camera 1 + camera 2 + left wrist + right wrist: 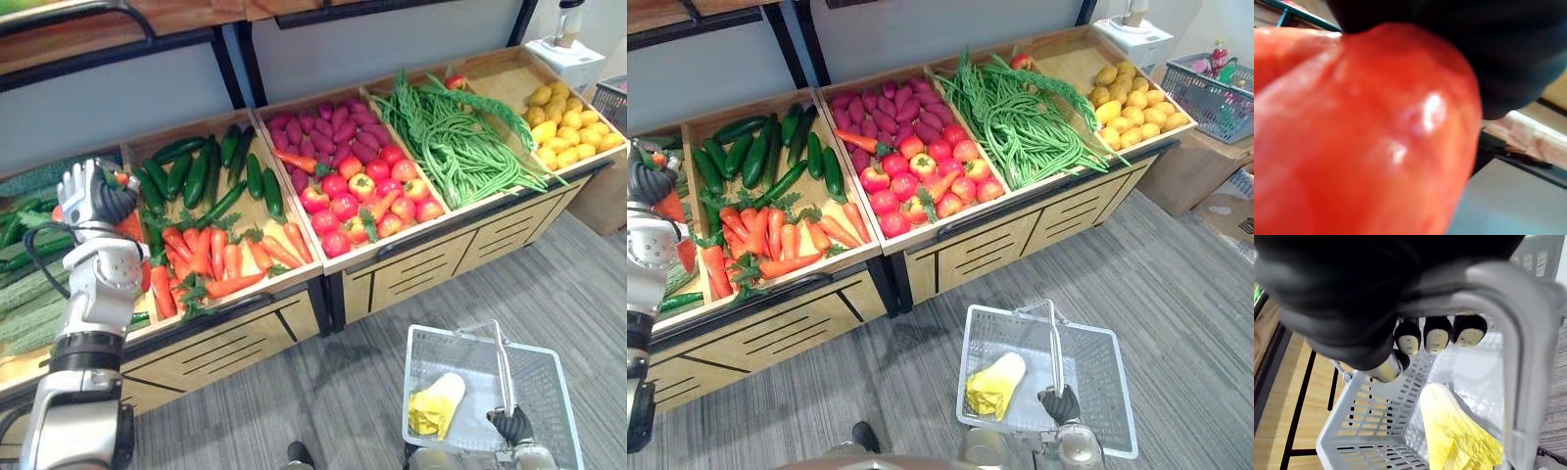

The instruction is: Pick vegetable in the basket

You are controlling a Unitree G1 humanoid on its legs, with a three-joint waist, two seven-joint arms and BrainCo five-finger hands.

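Observation:
My left hand (93,196) is raised over the left end of the produce stand, its fingers curled round an orange-red carrot (1366,137) that sits very close to the wrist camera. Orange shows just below the hand (671,208). The carrot crate (216,259) lies directly to its right. Low on the right, my right hand (1058,403) is shut on the handle (1513,333) of a grey plastic basket (421,338) hanging above the floor. A yellow-white leafy vegetable (436,403) lies inside the basket.
Wooden crates along the stand hold cucumbers (196,171), red and pink round produce (353,176), long green beans (451,147) and yellow produce (568,127). A second basket (1215,83) stands on a box at far right. Grey floor lies in front.

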